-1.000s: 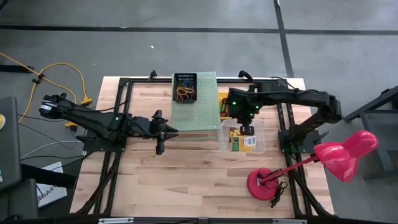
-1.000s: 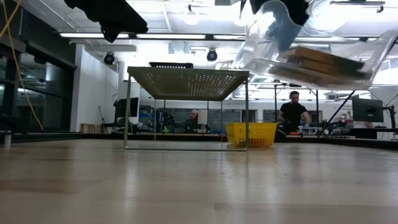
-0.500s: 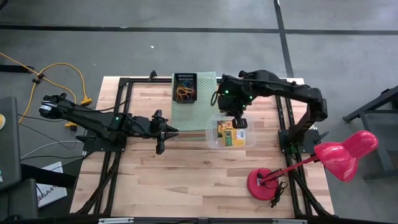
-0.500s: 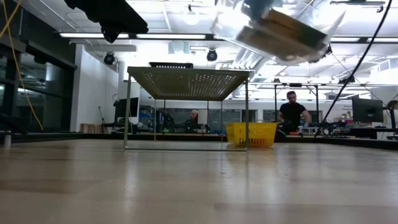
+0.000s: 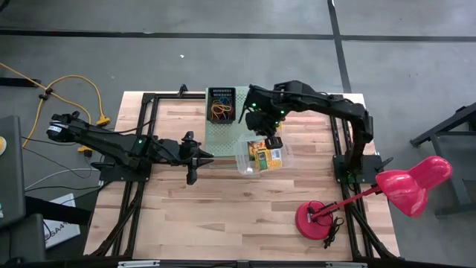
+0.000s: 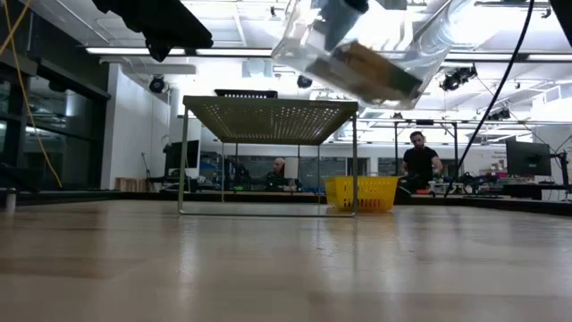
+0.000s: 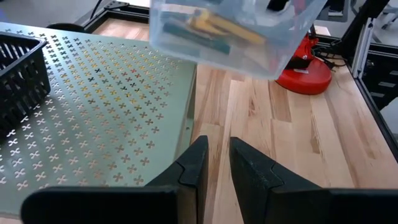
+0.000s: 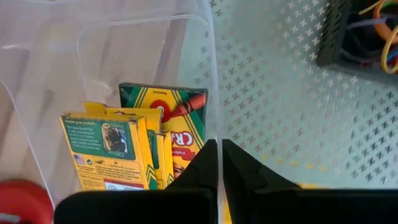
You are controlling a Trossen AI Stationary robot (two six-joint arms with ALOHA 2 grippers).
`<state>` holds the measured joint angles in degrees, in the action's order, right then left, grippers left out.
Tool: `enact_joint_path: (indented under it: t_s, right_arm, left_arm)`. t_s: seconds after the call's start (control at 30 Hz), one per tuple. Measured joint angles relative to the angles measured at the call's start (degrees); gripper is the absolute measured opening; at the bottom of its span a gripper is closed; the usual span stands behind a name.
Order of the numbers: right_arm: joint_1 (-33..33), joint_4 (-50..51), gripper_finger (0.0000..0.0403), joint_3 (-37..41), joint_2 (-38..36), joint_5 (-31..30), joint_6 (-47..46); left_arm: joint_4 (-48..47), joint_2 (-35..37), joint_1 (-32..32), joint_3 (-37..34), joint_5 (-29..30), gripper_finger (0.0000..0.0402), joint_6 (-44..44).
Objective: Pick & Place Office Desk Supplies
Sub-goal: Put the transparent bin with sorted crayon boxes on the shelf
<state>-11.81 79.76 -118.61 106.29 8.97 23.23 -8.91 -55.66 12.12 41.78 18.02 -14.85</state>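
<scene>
Aloft, the right pincer (image 5: 273, 141) clamps the wall of a clear bin (image 5: 260, 158) holding crayon boxes (image 8: 134, 149), carrying it over the perforated shelf (image 5: 227, 134), probably to set down; left pincer (image 7: 214, 163) waits slightly apart above the desk (image 5: 223, 216)

The high view looks straight down on the whole table (image 5: 223, 223). The low view sits at tabletop height, facing level toward the room. Each wrist view looks closely forward past its own fingers. All four share the clear bin (image 5: 262, 156), upper centre in the low view.
</scene>
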Motion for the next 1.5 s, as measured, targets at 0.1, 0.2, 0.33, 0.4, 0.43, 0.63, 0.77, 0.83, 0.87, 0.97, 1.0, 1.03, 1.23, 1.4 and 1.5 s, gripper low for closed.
enact_joint_path:
  t_s: [0.1,0.2,0.33,0.4,0.43,0.63,0.77,0.83,0.87,0.97,1.0,1.03,1.23,1.4,1.5]
  right_arm:
    - [-0.65,-1.94,0.0003,0.00,0.96,0.00,1.12]
    - [-1.54,-3.00,0.0003,0.00,1.08,0.01,1.61]
    - [-1.91,-4.60,0.0003,0.00,1.08,0.02,1.66]
    - [-1.91,-4.40,0.0003,0.00,1.08,0.11,0.66]
    - [-2.06,-4.03,0.0003,0.00,1.08,0.27,0.12]
    - [-2.67,-0.76,0.0003,0.00,1.08,4.31,-8.75]
    - [-2.53,0.79,0.0003,0.01,1.08,4.83,-17.97]
    - [-2.53,1.53,0.0003,0.01,1.08,5.48,-24.38]
    - [-2.63,1.70,0.0003,0.00,1.08,5.90,-27.68]
    - [-3.06,2.04,0.0003,0.00,1.06,6.72,-36.78]
    - [-3.28,2.04,0.0003,0.01,1.06,6.72,-39.39]
    - [-3.40,2.05,0.0003,0.02,1.06,6.73,-41.78]
    - [-3.77,3.10,0.0003,0.00,1.06,6.89,-48.84]
    - [-3.74,3.15,0.0003,0.02,1.03,6.98,-50.60]
    - [-3.74,3.15,0.0003,0.02,1.02,7.01,-50.47]
  left_arm:
    - [0.03,0.00,0.00,0.00,-0.15,0.0060,-0.02]
    - [0.20,0.00,0.00,0.00,-0.15,0.0060,-0.03]
    - [0.22,0.02,0.00,0.02,-0.13,0.0060,-0.04]
    - [0.22,0.02,0.00,0.02,-0.13,0.0060,-0.04]
    - [0.22,0.02,0.00,0.02,-0.13,0.0060,0.00]
    - [0.22,0.02,0.00,0.02,-0.11,0.0060,0.00]
    - [0.22,0.02,0.00,0.02,-0.11,0.0060,0.02]
    - [0.22,0.02,0.00,0.02,-0.09,0.0060,0.02]
    - [0.31,0.02,0.00,0.02,-0.09,0.0060,0.00]
    - [0.93,0.02,0.00,0.02,-0.09,0.0060,-0.02]
    - [1.13,0.02,0.06,0.04,-0.09,0.0060,-0.02]
    - [1.34,0.02,0.18,0.04,-0.11,0.0060,-0.02]
    - [2.23,0.02,2.93,0.09,-0.13,0.0060,1.10]
    - [3.21,0.23,6.16,0.09,-0.15,0.0060,2.02]
    - [4.13,0.55,7.71,0.09,-0.15,0.0060,3.57]
